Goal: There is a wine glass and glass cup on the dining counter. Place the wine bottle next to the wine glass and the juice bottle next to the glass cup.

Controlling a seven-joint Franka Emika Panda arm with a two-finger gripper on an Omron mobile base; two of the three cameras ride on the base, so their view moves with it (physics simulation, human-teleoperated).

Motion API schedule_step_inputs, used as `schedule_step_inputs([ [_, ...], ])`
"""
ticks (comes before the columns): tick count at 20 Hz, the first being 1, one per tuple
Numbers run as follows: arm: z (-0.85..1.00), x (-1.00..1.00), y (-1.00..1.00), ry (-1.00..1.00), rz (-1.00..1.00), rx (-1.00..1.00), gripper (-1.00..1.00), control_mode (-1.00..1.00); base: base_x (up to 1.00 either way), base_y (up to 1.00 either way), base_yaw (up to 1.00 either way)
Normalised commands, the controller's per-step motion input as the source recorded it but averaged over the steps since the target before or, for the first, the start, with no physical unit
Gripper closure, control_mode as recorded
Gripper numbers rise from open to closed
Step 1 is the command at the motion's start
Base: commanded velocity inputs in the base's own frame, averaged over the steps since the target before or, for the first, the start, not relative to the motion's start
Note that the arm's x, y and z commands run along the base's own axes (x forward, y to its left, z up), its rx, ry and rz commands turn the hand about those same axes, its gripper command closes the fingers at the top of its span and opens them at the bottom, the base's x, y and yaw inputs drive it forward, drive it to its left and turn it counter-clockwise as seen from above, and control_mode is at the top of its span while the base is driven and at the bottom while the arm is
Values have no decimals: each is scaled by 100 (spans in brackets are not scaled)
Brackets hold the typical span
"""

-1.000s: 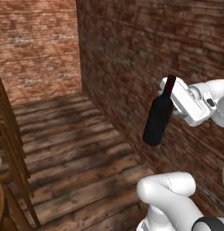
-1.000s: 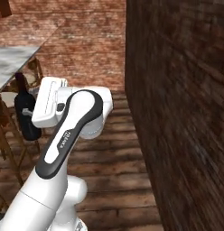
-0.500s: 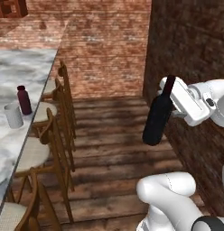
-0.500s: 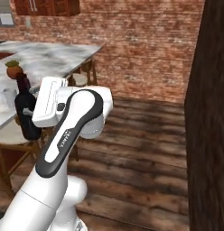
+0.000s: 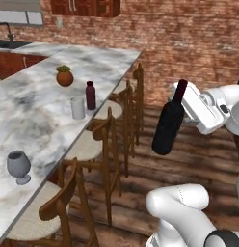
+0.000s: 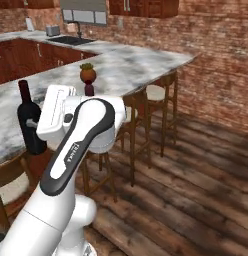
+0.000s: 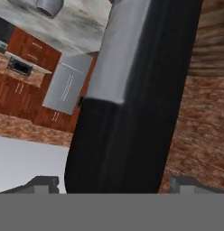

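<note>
Wine bottle carried in the air, gripped round the body by the pincer.

A tall, glossy black body with sloping shoulders, a slim neck and a dark red top is seen, tilted, hanging down from the pincer over the plank floor, beside the wooden stools. In the hand view the dark body is clasped between the fingertips. Well away from the pincer, on the veined marble tabletop, the stout maroon juice bottle is stood just beside the pale straight-sided glass cup; the smoky stemmed wine glass is set apart from both, near the tabletop's edge. A potted plant is placed beyond the juice bottle.
</note>
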Motion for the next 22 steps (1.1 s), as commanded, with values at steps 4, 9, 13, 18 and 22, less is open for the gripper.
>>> schedule_step_inputs([
  [4, 0, 0, 0, 0, 0, 0, 100, 100, 43, 0, 64],
  [9, 0, 0, 0, 0, 0, 0, 100, 100, 64, -9, 56],
  [13, 0, 0, 0, 0, 0, 0, 100, 100, 54, -6, 52],
  [18, 0, 0, 0, 0, 0, 0, 100, 100, 46, 0, 47],
  [22, 0, 0, 0, 0, 0, 0, 100, 100, 52, -5, 44],
])
